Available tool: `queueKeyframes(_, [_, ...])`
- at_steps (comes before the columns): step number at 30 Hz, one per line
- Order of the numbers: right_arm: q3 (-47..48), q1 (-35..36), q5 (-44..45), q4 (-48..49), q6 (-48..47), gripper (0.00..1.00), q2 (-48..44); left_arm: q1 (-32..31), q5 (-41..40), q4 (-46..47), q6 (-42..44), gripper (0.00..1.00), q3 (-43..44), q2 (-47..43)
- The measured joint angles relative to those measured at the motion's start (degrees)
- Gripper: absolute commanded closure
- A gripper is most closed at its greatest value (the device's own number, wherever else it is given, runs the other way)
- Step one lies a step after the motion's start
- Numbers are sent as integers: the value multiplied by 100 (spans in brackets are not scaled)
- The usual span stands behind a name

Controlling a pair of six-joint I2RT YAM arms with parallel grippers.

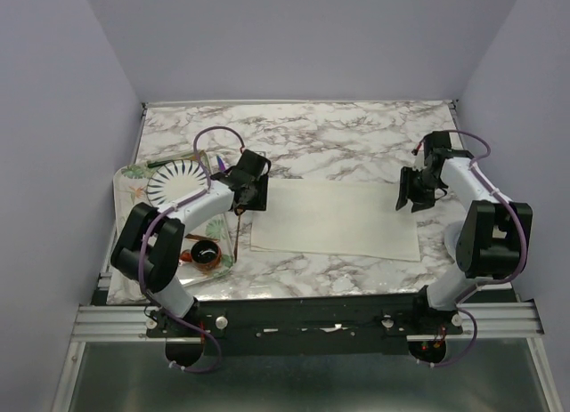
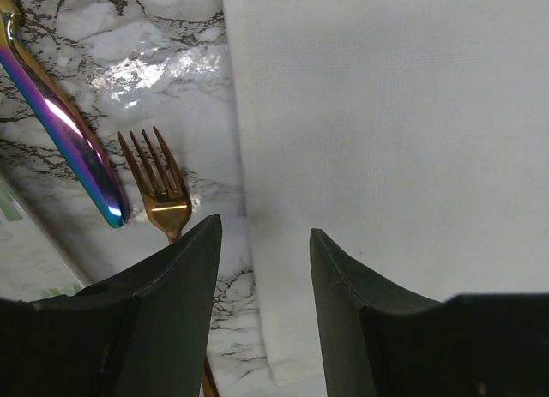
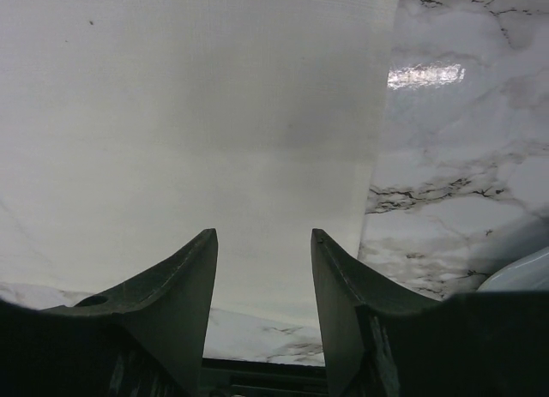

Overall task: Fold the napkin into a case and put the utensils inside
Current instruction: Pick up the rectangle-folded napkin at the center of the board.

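Between the two claws, flat on the marble table (image 1: 338, 132): napkin (image 1: 334, 218), cream cloth, spread as a wide rectangle, not yet narrowed into a case. Short left edge directly beneath the left claw (image 2: 262, 230); short right edge beneath the right claw (image 3: 262, 234), bare marble just outboard of it.

Left claw: jaws parted to a middling gap, nothing between them, cloth edge visible through the gap; contact with the cloth not discernible. Right claw: same half-parted stance, empty, poised over the cloth close to its edge.

Just outboard of the left claw, beside the napkin's edge and apart from it: copper-gold fork (image 2: 159, 187), tines pointing away from the claw, handle passing out of sight behind the claw's outer finger. Further outboard, near the fork: purple-blue utensil (image 2: 64, 131), iridescent, lying at a slant. Neither touching the cloth.

Beyond those, well outboard of the left claw: striped plate (image 1: 174, 182) on a floral tray (image 1: 126, 173); small dark bowl (image 1: 205, 252) nearer the arm bases.

Step in hand, as judged: taking the copper-gold fork with the left claw. For a clean result: bring the left claw over the fork's handle, lower with a finger on each side, pinch it firmly, lift clear of the table before carrying it across. Keep the left fingers off the cloth.
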Motion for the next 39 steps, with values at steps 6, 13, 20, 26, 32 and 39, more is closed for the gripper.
queueKeyframes(6, [2,-232,-7,-120,2,44,2,0,-50,-35,-15,43,72,411])
queueKeyframes(13, [2,-374,-9,-168,-15,44,11,-33,-96,-111,-31,52,240,796])
queueKeyframes(20, [46,-439,-68,-219,-42,44,120,-111,-129,-234,24,70,535,1029])
queueKeyframes(26, [46,-501,-111,-249,-44,45,186,-24,114,-225,173,91,686,1156])
queueKeyframes(32, [42,-564,-212,-247,-55,47,186,348,560,-221,339,100,745,1180])
queueKeyframes(39, [-79,-577,-328,-249,-57,48,184,459,680,-341,584,100,807,960])
